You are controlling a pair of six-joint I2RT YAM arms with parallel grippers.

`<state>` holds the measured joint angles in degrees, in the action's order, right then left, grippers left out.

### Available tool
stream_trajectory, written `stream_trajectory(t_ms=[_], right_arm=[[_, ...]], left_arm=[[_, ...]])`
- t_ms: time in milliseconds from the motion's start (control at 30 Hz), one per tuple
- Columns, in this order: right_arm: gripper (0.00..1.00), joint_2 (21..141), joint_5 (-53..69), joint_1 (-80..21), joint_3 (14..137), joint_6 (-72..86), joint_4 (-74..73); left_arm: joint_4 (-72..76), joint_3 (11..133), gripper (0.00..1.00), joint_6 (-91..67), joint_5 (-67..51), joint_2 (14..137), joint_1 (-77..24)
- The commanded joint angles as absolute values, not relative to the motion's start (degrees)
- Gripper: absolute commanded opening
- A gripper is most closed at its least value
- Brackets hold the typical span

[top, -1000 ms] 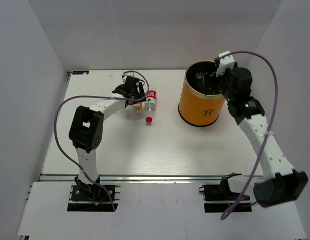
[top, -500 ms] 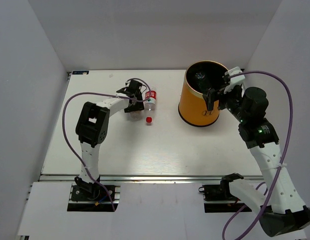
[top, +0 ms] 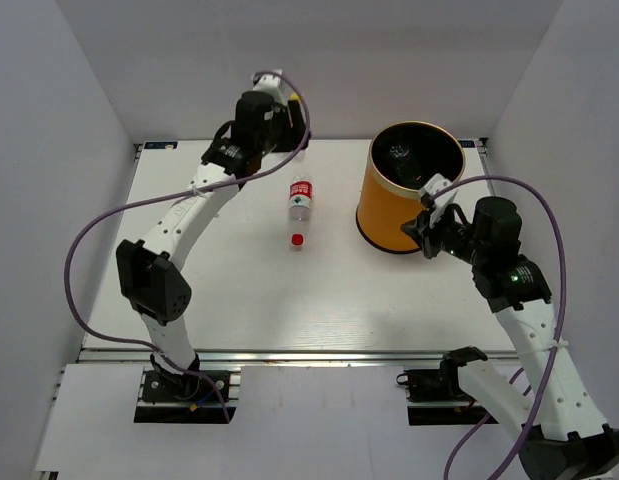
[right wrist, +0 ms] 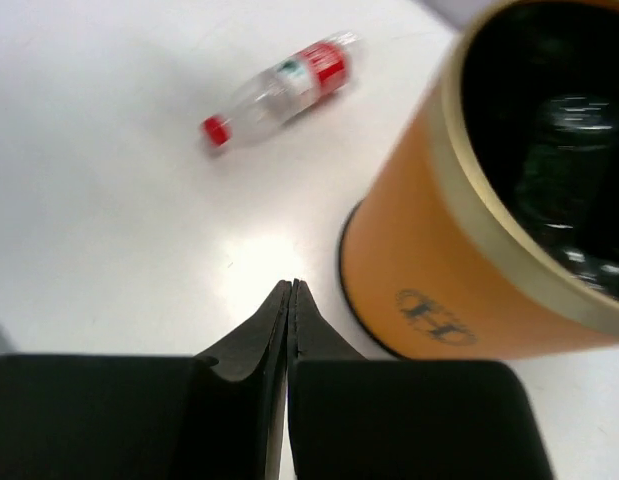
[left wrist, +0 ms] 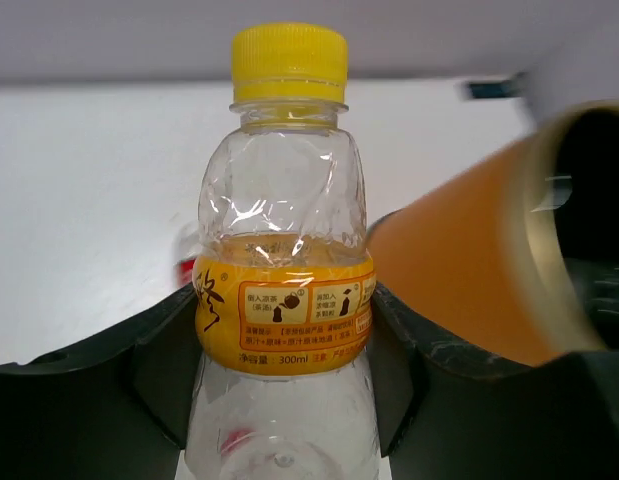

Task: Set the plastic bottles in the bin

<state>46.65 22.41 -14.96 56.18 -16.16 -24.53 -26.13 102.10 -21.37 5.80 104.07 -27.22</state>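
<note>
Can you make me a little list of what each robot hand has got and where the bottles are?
Bin: orange, upright, dark shapes inside, too blurry to count
Left gripper: shut on the yellow-capped bottle, fingers on both sides of it
Right gripper: shut, holding nothing, beside the bin
Red-label bottle: lying on its side, left of the bin in the top view
Red cap: on the end of that bottle

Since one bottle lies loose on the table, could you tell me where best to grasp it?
Take the red-labelled bottle across its middle from above, jaws spanning its width: it lies flat on the table with both long sides free.
</note>
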Motion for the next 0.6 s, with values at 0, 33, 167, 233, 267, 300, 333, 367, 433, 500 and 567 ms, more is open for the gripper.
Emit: stream_trajectory(t_ms=[0,33,167,233,267,300,333,367,433,500,567], right_arm=[[0.0,46.8,35.0,-15.0,54.2,-26.9,-33.4],[0.0,47.2,41.0,-15.2,53.8,-34.0,-35.4],[0.03,50.2,47.2,-15.6,52.4,-45.3,-46.6],[0.03,49.5,45.2,-15.5,50.4,-45.3,-44.9],[0.03,48.0,44.0,-15.6,48.7,-44.8,-44.0],[0.04,46.7,43.6,-15.6,47.2,-43.9,-42.4],[0.04,45.9,42.9,-15.6,46.6,-43.3,-41.4],[0.04,44.5,42.8,-15.5,45.5,-43.2,-41.0],[0.04,43.0,42.8,-15.5,44.7,-42.2,-40.2],[0.04,43.1,43.0,-15.4,44.3,-42.1,-40.2],[0.04,43.5,43.1,-15.6,43.9,-42.4,-40.4]], left_arm=[[-21.8,111.1,0.01,-18.6,-6.8,104.1,-29.9],[-21.2,113.0,0.01,-18.6,-9.2,105.3,-30.9],[-20.0,124.9,0.01,-18.1,-16.3,112.0,-34.0],[-19.2,128.7,0.01,-17.6,-19.0,116.4,-35.9],[-18.5,132.0,0.01,-17.6,-20.1,117.8,-36.5],[-17.6,133.7,0.01,-17.6,-20.8,119.3,-37.0],[-16.7,135.1,0.03,-18.3,-22.1,122.0,-37.5],[-15.5,135.9,0.05,-19.4,-22.9,122.9,-38.2],[-10.9,135.9,0.09,-20.6,-23.5,125.0,-38.8],[-6.4,135.4,0.11,-21.3,-24.3,126.0,-39.4],[-2.8,134.6,0.12,-22.5,-24.3,126.6,-39.9]])
